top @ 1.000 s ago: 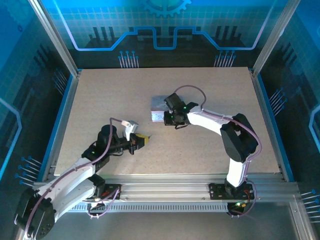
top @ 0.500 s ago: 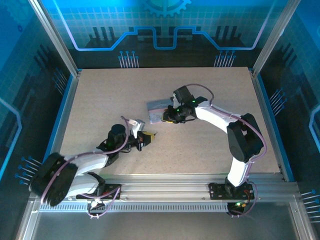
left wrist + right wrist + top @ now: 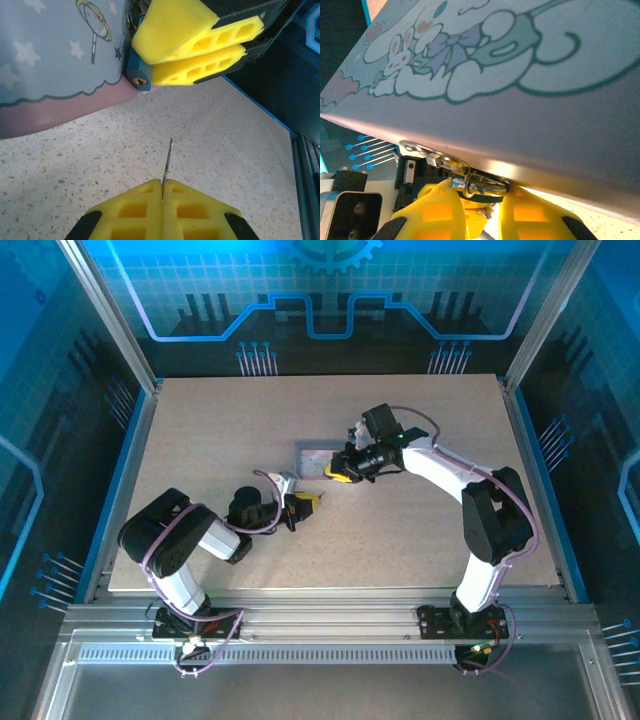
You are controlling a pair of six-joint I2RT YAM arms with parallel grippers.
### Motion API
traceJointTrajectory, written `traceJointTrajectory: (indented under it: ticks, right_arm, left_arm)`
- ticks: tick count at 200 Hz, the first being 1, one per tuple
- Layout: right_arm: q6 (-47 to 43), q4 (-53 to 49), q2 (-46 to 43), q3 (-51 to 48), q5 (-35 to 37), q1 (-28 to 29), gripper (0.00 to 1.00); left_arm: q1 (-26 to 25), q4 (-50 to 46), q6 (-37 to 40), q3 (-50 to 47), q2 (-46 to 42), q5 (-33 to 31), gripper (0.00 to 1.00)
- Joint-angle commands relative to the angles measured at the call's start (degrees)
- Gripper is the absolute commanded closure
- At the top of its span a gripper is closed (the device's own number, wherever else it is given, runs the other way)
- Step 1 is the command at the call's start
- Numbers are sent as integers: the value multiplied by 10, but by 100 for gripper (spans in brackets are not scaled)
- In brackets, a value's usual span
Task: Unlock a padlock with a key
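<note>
My right gripper (image 3: 338,476) is shut on the padlock (image 3: 138,79), a small dark blue body hanging at the corner of the cartoon-print tin (image 3: 50,55). Its keyhole faces the left wrist camera. In the right wrist view the silver shackle (image 3: 481,183) sits between my yellow fingers (image 3: 434,210), just under the tin's edge (image 3: 510,90). My left gripper (image 3: 162,184) is shut on the key (image 3: 168,159), whose thin blade points up towards the padlock. A short stretch of bare table separates them. From above, the left gripper (image 3: 310,501) lies just below and left of the right one.
The tin (image 3: 316,459) lies mid-table on the speckled board (image 3: 420,530). The blue rim and metal rail (image 3: 305,165) run along the right in the left wrist view. Both forearms reach in from the near edge.
My left gripper has carried the key up and right, towards the tin. The right gripper has turned, and the tin has turned with it.
</note>
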Motion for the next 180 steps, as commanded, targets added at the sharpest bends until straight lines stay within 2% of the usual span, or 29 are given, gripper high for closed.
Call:
traceJointTrajectory:
  ticks: [1,25,74,180]
  right_arm:
    - [0,8,-25,23,-48,-7,100]
    - [2,7,-25,23,-56,-8,100]
    - [10,21,-30,15,-74,-11,100]
    - [21,72,-33,-12,-80,-22,100]
  left_arm:
    - [6,67,11,10,-5,-8,100]
    - [23,68,-19,29,9,12,100]
    - [25,67,-43,63,42,26,100]
    - [44,68,-102,61,61,69,100]
